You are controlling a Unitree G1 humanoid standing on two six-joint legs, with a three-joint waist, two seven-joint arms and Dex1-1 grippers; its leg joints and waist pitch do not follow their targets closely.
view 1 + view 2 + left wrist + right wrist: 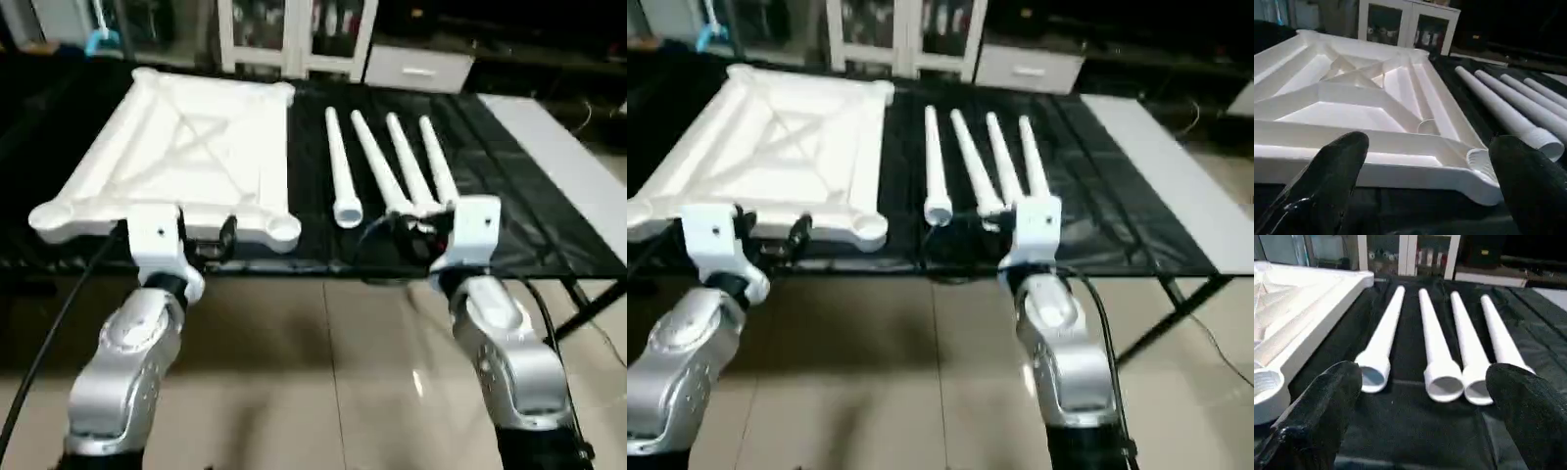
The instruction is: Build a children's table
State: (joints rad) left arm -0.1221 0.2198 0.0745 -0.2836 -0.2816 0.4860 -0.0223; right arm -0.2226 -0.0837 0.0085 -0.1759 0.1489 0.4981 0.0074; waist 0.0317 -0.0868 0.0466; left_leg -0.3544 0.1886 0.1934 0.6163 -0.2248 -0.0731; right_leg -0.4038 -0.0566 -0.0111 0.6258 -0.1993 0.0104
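Note:
The children's table top (186,147) lies upside down at the left of the black surface, its X-ribs and round corner sockets (1480,160) facing up. Several white tapered legs (340,166) lie side by side to its right, wide ends toward me. My left gripper (1430,147) is open just before the top's near edge, facing the near right corner socket. At the legs' near ends (1444,382) my right gripper (1425,374) hangs open, its fingers (1332,396) spread wider than one of the leg ends. Neither gripper holds anything.
A black cloth covers the work table (509,196), whose front edge runs just under both grippers. A grey-white bench (568,166) adjoins it at the right. White glass-door cabinets (294,34) stand behind. Tiled floor (323,392) lies below my forearms.

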